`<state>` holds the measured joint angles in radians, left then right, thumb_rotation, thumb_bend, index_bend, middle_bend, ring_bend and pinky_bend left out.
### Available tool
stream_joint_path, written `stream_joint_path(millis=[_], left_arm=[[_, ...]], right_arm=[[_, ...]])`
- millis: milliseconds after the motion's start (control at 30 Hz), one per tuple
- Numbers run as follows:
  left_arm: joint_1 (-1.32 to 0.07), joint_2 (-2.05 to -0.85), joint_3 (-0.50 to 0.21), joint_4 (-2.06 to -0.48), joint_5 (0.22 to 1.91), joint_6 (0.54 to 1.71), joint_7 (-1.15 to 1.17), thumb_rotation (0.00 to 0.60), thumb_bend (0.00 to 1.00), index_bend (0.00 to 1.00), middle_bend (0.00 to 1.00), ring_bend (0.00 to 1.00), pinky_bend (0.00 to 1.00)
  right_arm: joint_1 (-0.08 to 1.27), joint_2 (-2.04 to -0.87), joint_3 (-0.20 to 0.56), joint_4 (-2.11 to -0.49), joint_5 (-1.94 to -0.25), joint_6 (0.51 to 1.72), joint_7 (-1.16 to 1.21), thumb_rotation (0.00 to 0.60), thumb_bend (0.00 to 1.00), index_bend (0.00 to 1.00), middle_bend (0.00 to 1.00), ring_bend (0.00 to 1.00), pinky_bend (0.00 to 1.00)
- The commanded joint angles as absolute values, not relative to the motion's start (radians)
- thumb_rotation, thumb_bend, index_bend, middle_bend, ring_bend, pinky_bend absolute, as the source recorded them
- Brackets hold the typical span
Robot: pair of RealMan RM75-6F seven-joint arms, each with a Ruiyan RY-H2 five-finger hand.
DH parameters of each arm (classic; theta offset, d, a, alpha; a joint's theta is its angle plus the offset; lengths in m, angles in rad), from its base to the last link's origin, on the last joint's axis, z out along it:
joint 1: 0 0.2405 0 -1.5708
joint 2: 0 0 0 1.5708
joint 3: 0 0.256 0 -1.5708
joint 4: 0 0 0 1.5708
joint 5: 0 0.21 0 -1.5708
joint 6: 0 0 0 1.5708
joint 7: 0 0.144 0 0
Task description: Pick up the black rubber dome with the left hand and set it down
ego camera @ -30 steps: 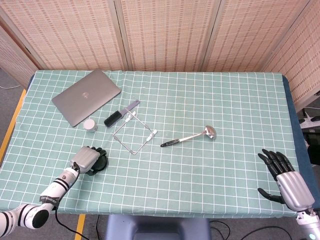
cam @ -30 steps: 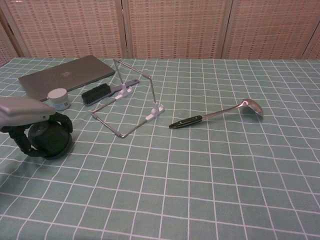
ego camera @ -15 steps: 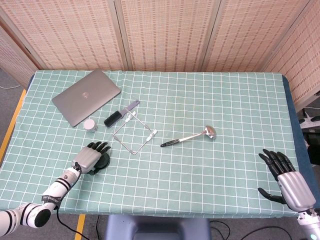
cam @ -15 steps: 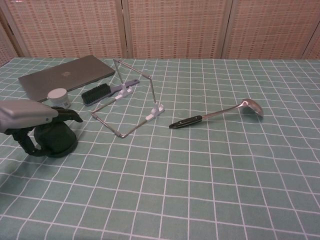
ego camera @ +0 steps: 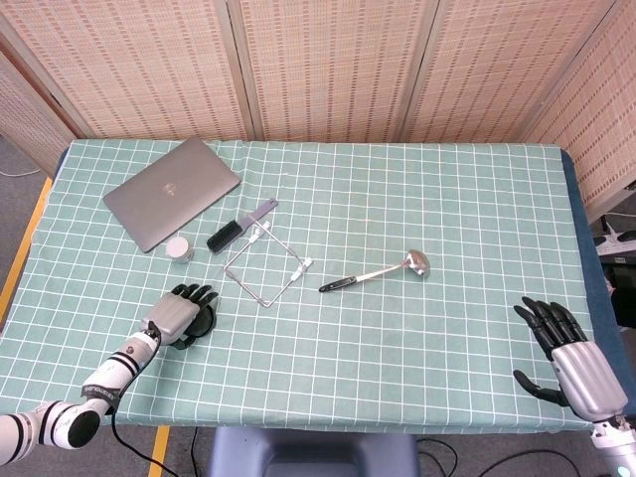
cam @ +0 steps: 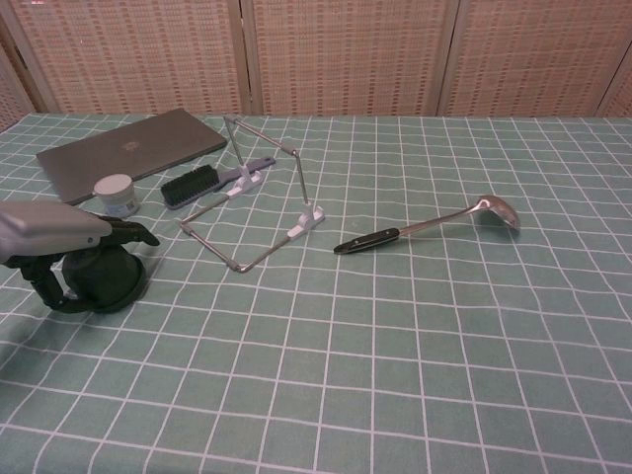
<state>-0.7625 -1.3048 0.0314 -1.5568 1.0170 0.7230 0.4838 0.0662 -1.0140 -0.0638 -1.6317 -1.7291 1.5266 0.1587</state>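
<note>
The black rubber dome (cam: 107,277) stands flat on the green checked cloth near the front left; the head view shows only its edge (ego camera: 206,321) past the fingers. My left hand (cam: 57,233) lies just over it, fingers stretched out across the dome's top and the thumb hanging down at its left side, not closed around it. In the head view that left hand (ego camera: 177,313) covers most of the dome. My right hand (ego camera: 574,360) rests at the front right corner, fingers spread and holding nothing.
A wire frame (cam: 259,202) stands just right of the dome. Behind the dome are a small white jar (cam: 116,194), a black brush (cam: 202,184) and a closed laptop (cam: 128,145). A ladle (cam: 430,227) lies mid-table.
The left hand's fingers have uncurled from around the dome and now lie straight over it. The dome rests on the cloth. The right hand has barely moved.
</note>
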Motion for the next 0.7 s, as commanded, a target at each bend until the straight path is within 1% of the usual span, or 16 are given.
stream_joint_path(millis=[33,233,700], left_arm=[[-0.763,-1.302,0.028,-1.563,1.026,0.723,0.460,0.600,0.32,0.00,0.00,0.00,0.09],[-0.774,-1.296,0.033,-1.559,1.029,0.705,0.440,0.600,0.31,0.00,0.00,0.00,0.08],[-0.775,-1.282,0.037,-1.578,1.050,0.738,0.426,0.600,0.30,0.00,0.00,0.00,0.07]], right_arm=[[0.066,-1.015,-0.063,-1.631,-1.730,1.528,0.158,0.600,0.30,0.00,0.00,0.00,0.00],[0.064,-1.014,-0.063,-1.631,-1.730,1.533,0.161,0.600,0.30,0.00,0.00,0.00,0.00],[0.063,-1.010,-0.064,-1.630,-1.734,1.537,0.171,0.600,0.30,0.00,0.00,0.00,0.00]])
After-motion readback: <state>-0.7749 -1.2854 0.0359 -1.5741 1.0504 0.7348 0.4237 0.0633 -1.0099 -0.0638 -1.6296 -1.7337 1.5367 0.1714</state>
